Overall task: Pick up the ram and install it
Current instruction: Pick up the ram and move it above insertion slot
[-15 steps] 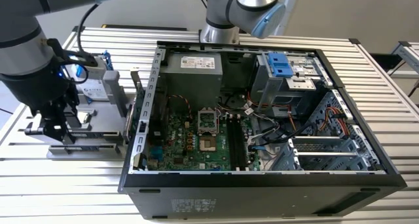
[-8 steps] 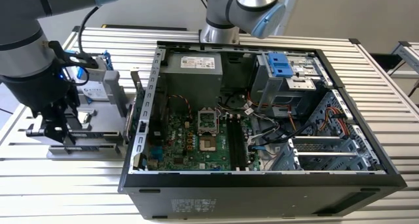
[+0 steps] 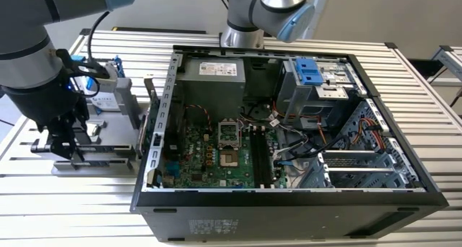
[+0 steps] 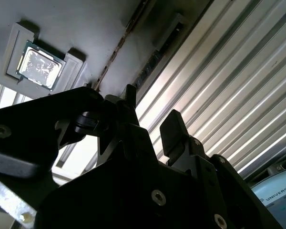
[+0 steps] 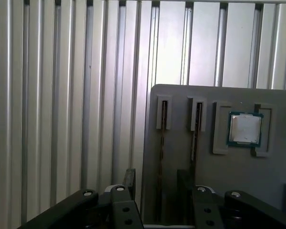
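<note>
While the ram (image 5: pixel 160 162) stands slotted beneath the hand (image 5: pixel 157 176), nothing is gripped.
The hand is held open; pickup and installation are undone.

An open black computer case (image 3: pixel 289 209) lies on its side on the ribbed metal table (image 3: pixel 65 204). Its green motherboard (image 3: pixel 205 163) faces up with a processor socket (image 3: pixel 228 144) near the middle. A grey power supply (image 3: pixel 213 79) sits beyond it, and a blue-fronted drive cage (image 3: pixel 309 71) is toward the exterior view's right. Beside the case, on the exterior view's left, a silver hard drive with blue rails (image 3: pixel 108 98) stands on edge. In the first wrist view, a grey holder plate (image 5: pixel 271 191) has two narrow slots (image 5: pixel 163 114), and a small square silver processor chip (image 5: pixel 244 129) rests in a recess just beside them.
</note>
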